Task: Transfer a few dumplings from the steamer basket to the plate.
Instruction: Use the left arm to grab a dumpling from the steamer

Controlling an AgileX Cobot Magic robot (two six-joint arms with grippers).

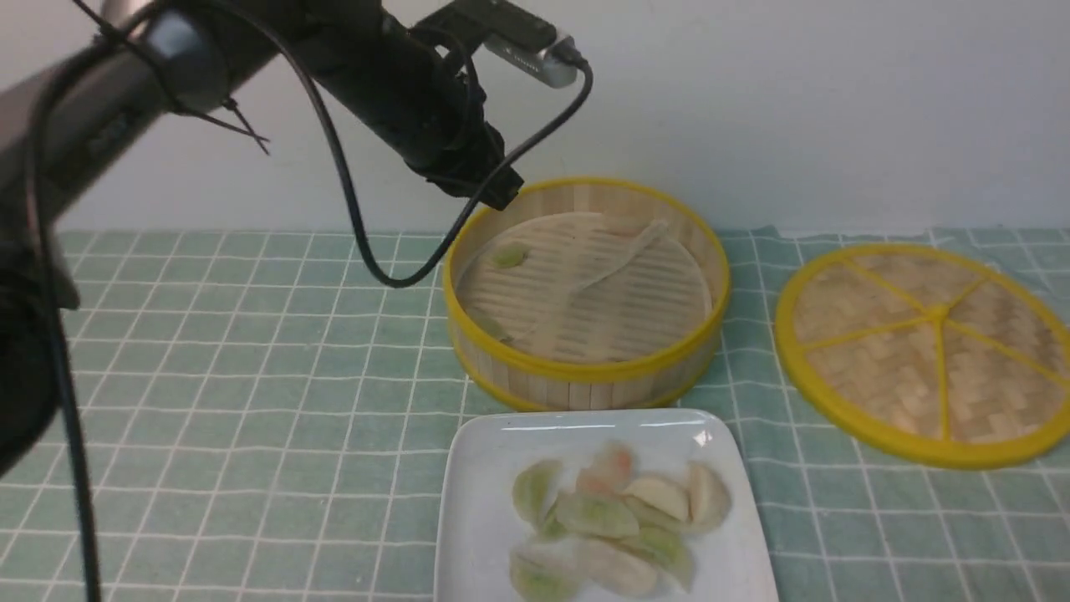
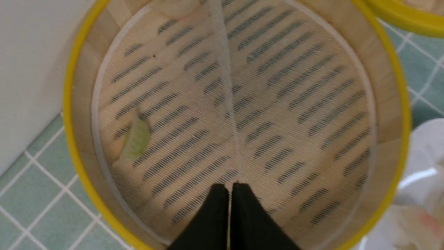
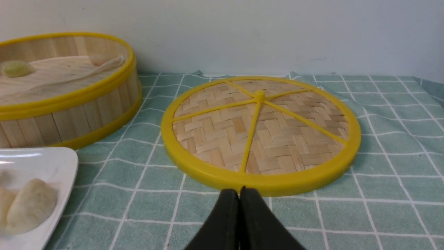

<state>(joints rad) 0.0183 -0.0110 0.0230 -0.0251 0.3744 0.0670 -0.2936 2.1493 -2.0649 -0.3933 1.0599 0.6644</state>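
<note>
The steamer basket (image 1: 585,380) stands mid-table, lined with pale mesh cloth. A pale green dumpling (image 1: 510,255) lies on its floor near the left wall; it also shows in the left wrist view (image 2: 135,140). A pinkish-cream dumpling (image 2: 177,7) lies at the far wall. The white plate (image 1: 476,477) in front of the basket holds several dumplings (image 1: 619,518). My left gripper (image 1: 503,196) hovers over the basket's back-left rim, shut and empty (image 2: 230,185). My right gripper (image 3: 239,191) is shut and empty, low over the cloth beside the lid; it is out of the front view.
A flat woven lid (image 1: 928,351) with yellow spokes lies right of the basket, just ahead of my right gripper (image 3: 260,132). A green checked cloth (image 1: 251,376) covers the table. A white wall stands close behind the basket. A fold runs across the basket liner (image 1: 610,263).
</note>
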